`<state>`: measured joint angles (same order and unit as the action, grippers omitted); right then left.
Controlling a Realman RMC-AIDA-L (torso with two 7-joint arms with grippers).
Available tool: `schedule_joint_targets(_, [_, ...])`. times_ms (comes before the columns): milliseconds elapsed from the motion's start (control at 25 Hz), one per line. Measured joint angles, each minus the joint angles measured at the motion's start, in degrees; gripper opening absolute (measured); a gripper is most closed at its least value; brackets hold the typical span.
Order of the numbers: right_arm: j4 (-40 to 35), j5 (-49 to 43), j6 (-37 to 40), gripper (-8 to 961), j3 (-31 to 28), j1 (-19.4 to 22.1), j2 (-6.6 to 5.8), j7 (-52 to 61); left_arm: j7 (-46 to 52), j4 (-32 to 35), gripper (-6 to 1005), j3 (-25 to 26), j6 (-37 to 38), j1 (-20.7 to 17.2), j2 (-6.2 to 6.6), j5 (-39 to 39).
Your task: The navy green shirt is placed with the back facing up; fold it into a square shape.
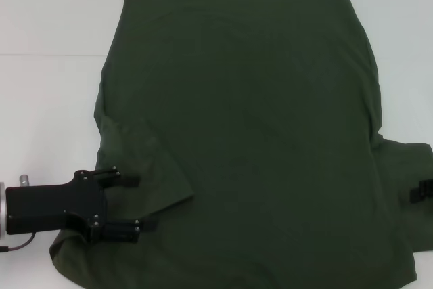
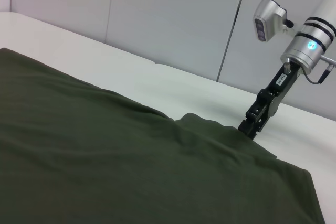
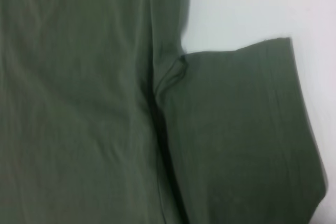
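Note:
The navy green shirt (image 1: 257,113) lies spread flat on the white table (image 1: 47,99), plain side up, hem at the far side. Its left sleeve (image 1: 152,167) is a flap lying inward across the body. My left gripper (image 1: 135,205) is open at the near left, its two fingers spread over that sleeve's edge. Only a black bit of my right gripper (image 1: 424,191) shows at the right edge, at the right sleeve (image 1: 406,167). The left wrist view shows the right gripper (image 2: 251,128) with its tip down on the sleeve's edge (image 2: 210,124). The right wrist view shows that sleeve (image 3: 247,129) lying flat.
Bare white table surrounds the shirt at the far left (image 1: 40,25) and beyond the right sleeve (image 3: 252,3). A pale wall (image 2: 173,19) stands behind the table in the left wrist view.

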<state>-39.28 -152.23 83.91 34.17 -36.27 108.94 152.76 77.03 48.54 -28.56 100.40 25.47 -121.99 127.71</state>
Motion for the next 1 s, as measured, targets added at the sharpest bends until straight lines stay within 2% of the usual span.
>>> schedule_joint_targets(560, [0.34,0.00,0.27,916,0.10,-1.48,0.82,0.03,0.05,-0.02,933,0.00,-0.11,0.02,0.00,0.08])
schedule_joint_targets(1000, [1.40,0.02,0.11,916,0.64,-2.07,0.89,-0.44,0.05,-0.11,933,0.26,-0.22,0.02,0.00,0.09])
